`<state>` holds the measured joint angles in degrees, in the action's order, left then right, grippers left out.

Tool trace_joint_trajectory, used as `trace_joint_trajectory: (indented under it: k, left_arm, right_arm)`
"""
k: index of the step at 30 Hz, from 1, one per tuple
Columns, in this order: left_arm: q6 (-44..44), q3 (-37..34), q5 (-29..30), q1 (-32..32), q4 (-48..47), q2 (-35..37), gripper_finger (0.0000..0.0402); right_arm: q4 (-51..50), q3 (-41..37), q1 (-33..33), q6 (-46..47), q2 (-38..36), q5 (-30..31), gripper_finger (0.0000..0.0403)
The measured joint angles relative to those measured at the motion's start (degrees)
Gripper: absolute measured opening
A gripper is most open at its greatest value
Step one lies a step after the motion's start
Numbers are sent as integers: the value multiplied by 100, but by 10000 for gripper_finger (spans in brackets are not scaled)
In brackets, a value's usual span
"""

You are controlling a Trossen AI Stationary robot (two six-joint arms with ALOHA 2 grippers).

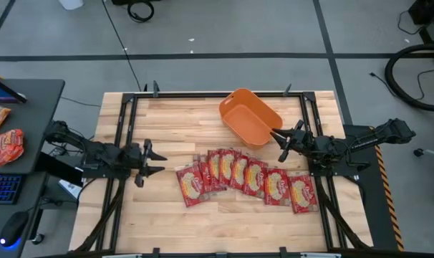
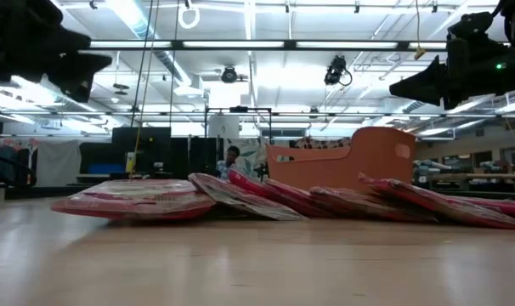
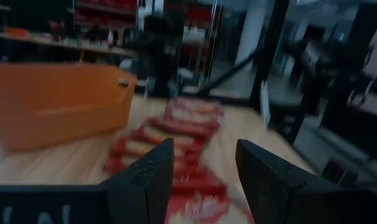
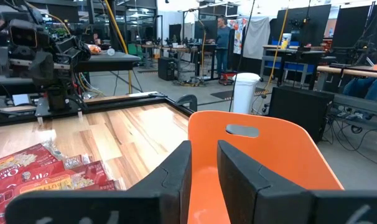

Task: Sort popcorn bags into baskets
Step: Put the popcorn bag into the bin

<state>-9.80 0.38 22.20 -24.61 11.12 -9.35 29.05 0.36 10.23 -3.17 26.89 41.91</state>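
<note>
While the left gripper (image 1: 158,160) hovers partly open beside the popcorn bags (image 1: 246,175), the right gripper (image 1: 280,143) (fingers narrowly parted) hangs at the orange tub (image 1: 248,117).

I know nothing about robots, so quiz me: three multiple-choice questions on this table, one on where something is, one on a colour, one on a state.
1. Where do the popcorn bags lie?
A. Inside the tub
B. In an overlapping row on the table, in front of the tub
C. Stacked on the floor

2. What colour is the tub?
A. Orange
B. Blue
C. Green

3. What is the left hand doing?
A. Gripping a bag
B. Resting inside the tub
C. Open and holding nothing, next to the row's left end

Answers:
1. B: the high view shows the red packets fanned across the wooden table, none in the tub.
2. A: its walls show orange in every view.
3. C: the left wrist view shows its fingers spread with nothing between them. The right hand sits by the tub, also holding nothing.
</note>
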Motion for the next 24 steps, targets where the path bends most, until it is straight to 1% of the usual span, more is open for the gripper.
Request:
trace_joint_trajectory:
  k: [6, 9, 12, 19, 24]
  left_arm:
    - [1, 0, 50, 1, 529, -1, 176]
    - [7, -1, 122, 1, 650, -1, 176]
    - [281, 9, 2, 1, 709, -35, 176]
    - [468, 231, -45, -1, 537, -747, 176]
    - [924, 290, -218, -8, 464, -1394, 176]
  right_arm:
    - [1, 0, -1, 1, 0, 0, 82]
    - [0, 0, 1, 0, 0, 0, 82]
    - [-1, 0, -1, 1, 0, 0, 82]
    - [-1, 0, -1, 0, 0, 0, 82]
    - [1, -1, 1, 0, -2, -1, 82]
